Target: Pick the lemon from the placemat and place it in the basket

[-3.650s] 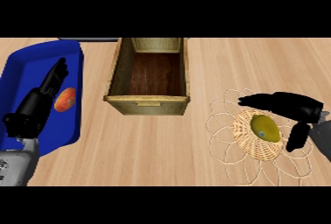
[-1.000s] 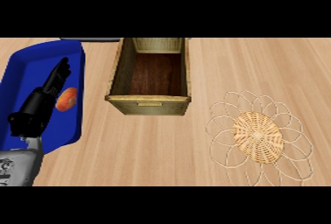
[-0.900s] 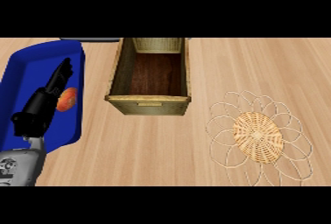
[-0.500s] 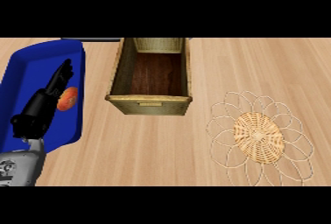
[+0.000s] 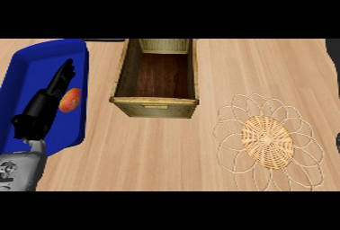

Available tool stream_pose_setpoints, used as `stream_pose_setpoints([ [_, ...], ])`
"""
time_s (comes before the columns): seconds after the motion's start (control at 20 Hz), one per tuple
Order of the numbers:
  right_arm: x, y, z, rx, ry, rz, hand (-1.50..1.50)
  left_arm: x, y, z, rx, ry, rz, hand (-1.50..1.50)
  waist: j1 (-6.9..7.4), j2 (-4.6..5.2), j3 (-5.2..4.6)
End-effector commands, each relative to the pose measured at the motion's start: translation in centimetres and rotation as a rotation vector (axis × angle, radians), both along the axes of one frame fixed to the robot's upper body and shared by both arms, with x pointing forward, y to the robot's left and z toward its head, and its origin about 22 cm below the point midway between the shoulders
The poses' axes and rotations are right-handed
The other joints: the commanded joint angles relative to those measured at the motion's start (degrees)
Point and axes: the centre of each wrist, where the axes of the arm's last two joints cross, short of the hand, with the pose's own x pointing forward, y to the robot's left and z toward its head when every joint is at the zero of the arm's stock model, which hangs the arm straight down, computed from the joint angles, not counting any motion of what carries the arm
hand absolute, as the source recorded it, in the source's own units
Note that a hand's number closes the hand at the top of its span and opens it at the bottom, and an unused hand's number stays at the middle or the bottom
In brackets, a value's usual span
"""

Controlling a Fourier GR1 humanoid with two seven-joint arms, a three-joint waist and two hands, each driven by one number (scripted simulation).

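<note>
The woven placemat lies bare at the right of the counter, and no lemon shows on it or anywhere else in view. The basket, a wooden box open at the top, stands at the middle back with only its dark floor showing inside. My left hand rests open over the blue tray, fingers straight and pointing away from me. My right hand is out of view.
A blue tray sits at the left with an orange fruit in it, partly hidden by my left hand. Bare wood counter lies between the basket and the placemat.
The right hand that was curled over the lemon on the placemat 3.6 s ago has left the view, and so has the lemon. The left hand has barely moved.
</note>
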Motion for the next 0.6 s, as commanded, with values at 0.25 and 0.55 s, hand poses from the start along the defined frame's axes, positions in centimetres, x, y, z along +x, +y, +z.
stream_pose_setpoints([
  [0.25,-0.9,7.1,0.1,-0.163,0.163,0.036,1.50,0.5,0.1,-0.6,0.000,-0.002,-0.010,0.00,-0.11,0.08,-0.02],
  [0.55,1.1,7.0,-3.9,-0.366,0.195,-0.043,1.50,-0.7,1.5,0.4,0.002,-0.011,-0.010,0.00,-0.07,-0.03,0.02],
])
